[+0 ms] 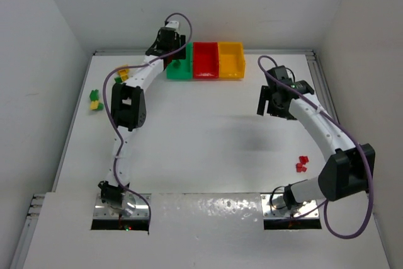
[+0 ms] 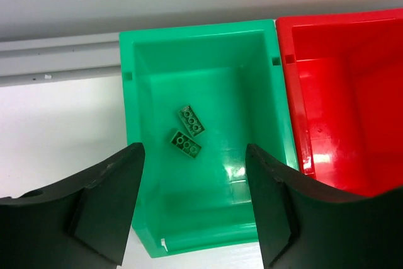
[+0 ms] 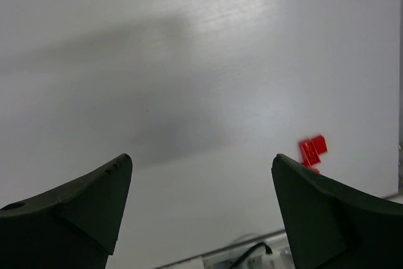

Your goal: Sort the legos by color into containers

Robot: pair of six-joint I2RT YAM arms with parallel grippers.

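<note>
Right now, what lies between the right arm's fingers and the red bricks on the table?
Nothing lies there. Only bare white table separates the right arm's fingers from the red bricks. The top view shows this best.

left arm (image 1: 141, 77) outstretched, left pincer (image 2: 194, 155) jaws apart | right arm (image 1: 321, 127) bent, right pincer (image 3: 201, 165) jaws wide
</note>
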